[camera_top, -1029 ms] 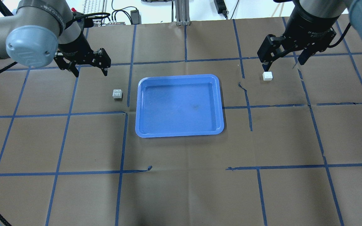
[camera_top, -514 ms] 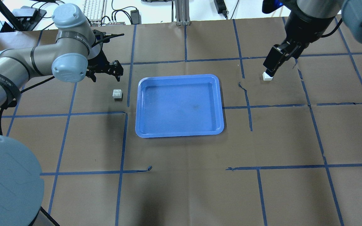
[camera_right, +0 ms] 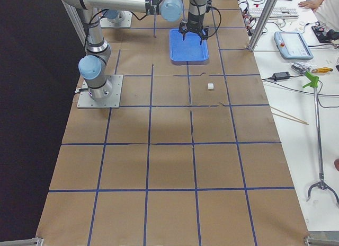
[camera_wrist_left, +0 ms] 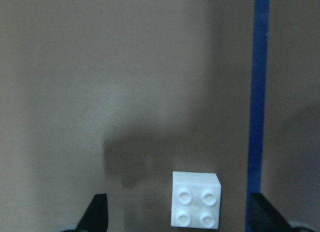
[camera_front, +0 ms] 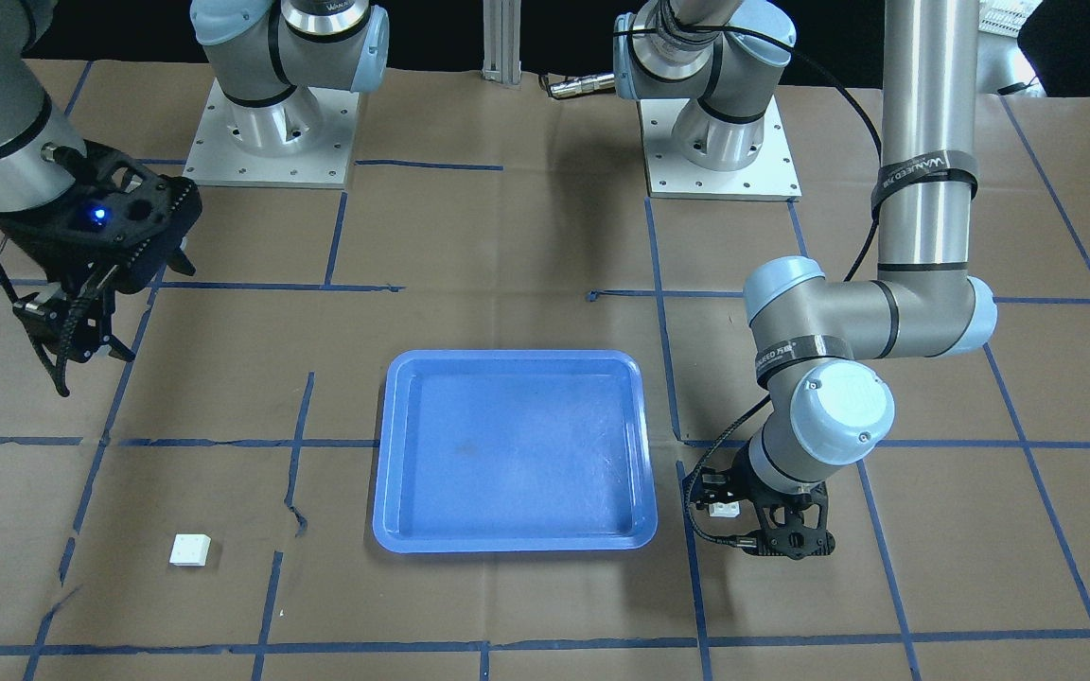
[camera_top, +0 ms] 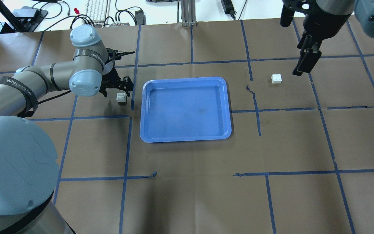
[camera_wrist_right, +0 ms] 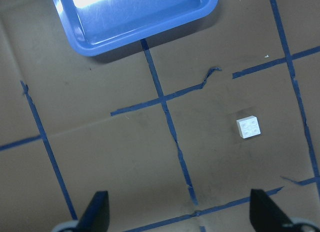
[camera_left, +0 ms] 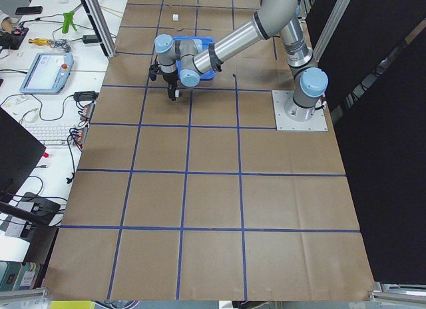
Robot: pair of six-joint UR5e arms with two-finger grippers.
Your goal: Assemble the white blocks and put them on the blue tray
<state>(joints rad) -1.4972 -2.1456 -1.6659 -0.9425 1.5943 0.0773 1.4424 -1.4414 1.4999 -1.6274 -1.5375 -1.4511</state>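
Note:
One white block point(camera_top: 121, 96) lies on the table just left of the blue tray point(camera_top: 185, 110). My left gripper point(camera_top: 117, 92) is open and low over it. In the left wrist view the block point(camera_wrist_left: 196, 199) sits studs up between the open fingertips point(camera_wrist_left: 97, 214), nearer the right one. In the front view the left gripper point(camera_front: 744, 515) straddles this block point(camera_front: 723, 509). The other white block point(camera_top: 276, 78) lies right of the tray, alone. My right gripper point(camera_top: 299, 70) hangs open and empty, high above the table beside it. The right wrist view shows that block point(camera_wrist_right: 249, 127) far below.
The table is covered in brown paper with a grid of blue tape lines. The tray point(camera_front: 512, 454) holds nothing. A torn tape strip point(camera_wrist_right: 190, 87) lies between the tray and the right block. Cables and a keyboard point(camera_top: 97, 9) lie beyond the far edge.
My left gripper has moved right and down until it is over the left block. My right gripper has moved sideways and a little down; the right block has stayed in place.

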